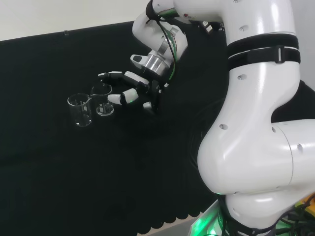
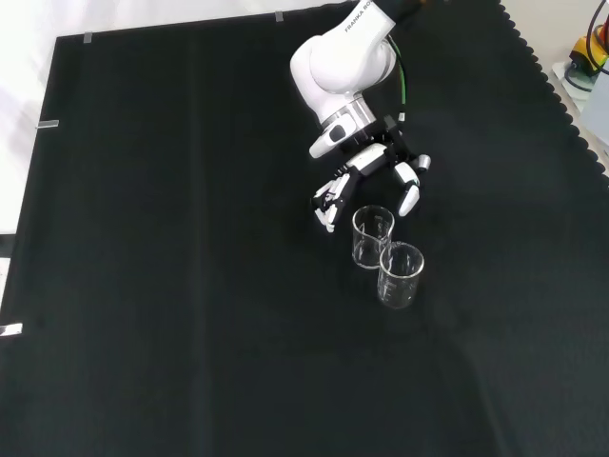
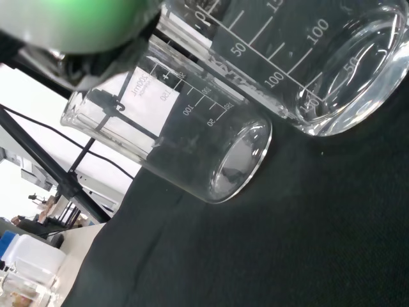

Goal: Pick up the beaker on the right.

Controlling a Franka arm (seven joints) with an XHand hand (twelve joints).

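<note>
Two clear glass beakers stand upright and close together on the black cloth. In the head view the right beaker (image 1: 103, 101) is nearest the hand (image 1: 134, 88), and the left beaker (image 1: 80, 110) stands beside it. In the front view the hand (image 2: 369, 168) hangs just behind the nearer beaker (image 2: 372, 236), and the other beaker (image 2: 401, 276) stands in front of that one. The fingers (image 2: 326, 204) are spread and nearly straight on both sides of the nearer beaker's rim. They look apart from the glass and hold nothing. The wrist view shows both beakers close up, the near beaker (image 3: 307, 57) and the far beaker (image 3: 179, 128).
The arm's white links (image 1: 256, 98) stand at the head view's right. Black cloth (image 2: 190, 286) stretches widely around the beakers. Its scalloped edge (image 2: 561, 95) runs along the front view's right side, with clutter beyond it.
</note>
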